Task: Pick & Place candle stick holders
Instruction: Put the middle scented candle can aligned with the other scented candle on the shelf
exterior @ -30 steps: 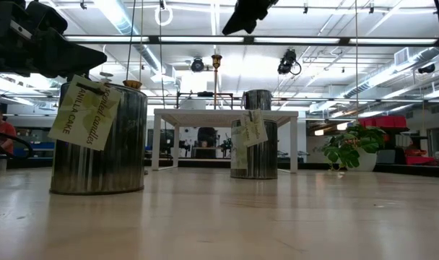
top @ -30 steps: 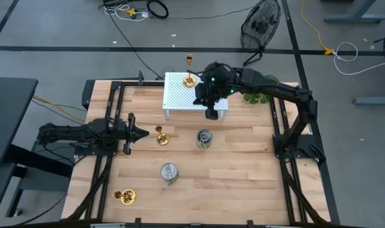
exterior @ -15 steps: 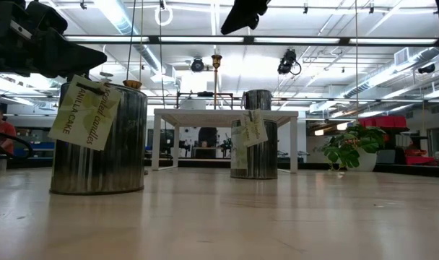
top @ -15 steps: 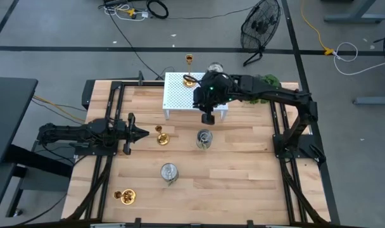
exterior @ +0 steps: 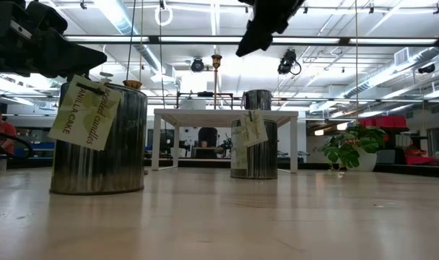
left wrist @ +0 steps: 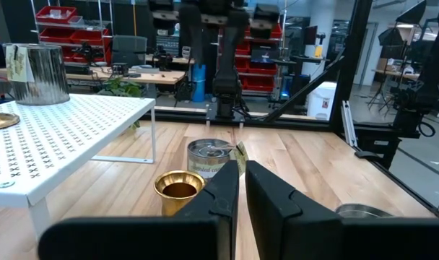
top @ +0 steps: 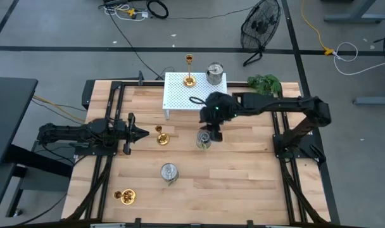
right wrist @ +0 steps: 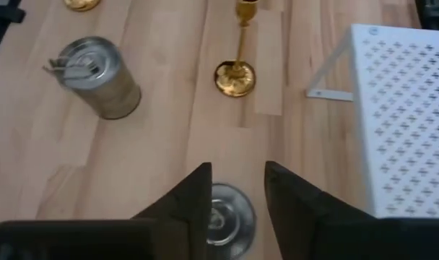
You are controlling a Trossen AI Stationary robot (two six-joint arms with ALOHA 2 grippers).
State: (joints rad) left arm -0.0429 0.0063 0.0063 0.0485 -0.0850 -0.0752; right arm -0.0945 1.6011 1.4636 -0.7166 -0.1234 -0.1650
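High view: right gripper (top: 209, 135) hangs at frame centre over a silver holder (top: 204, 139) just below the white rack (top: 180, 95), which carries a gold holder (top: 189, 80) and a silver one (top: 214, 73) at its top edge; left gripper (top: 142, 133) waits centre-left, fingers clenched, empty. Low view: two tagged silver cans (exterior: 99, 137) left and centre. Right wrist view: fingers (right wrist: 194, 198) parted, nothing gripped, silver top (right wrist: 228, 217) between them.

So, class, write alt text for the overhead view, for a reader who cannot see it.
The right gripper hangs open above a silver candle holder mid-table. A white rack behind it carries one gold holder and one silver holder. The left gripper waits, shut, at the left.
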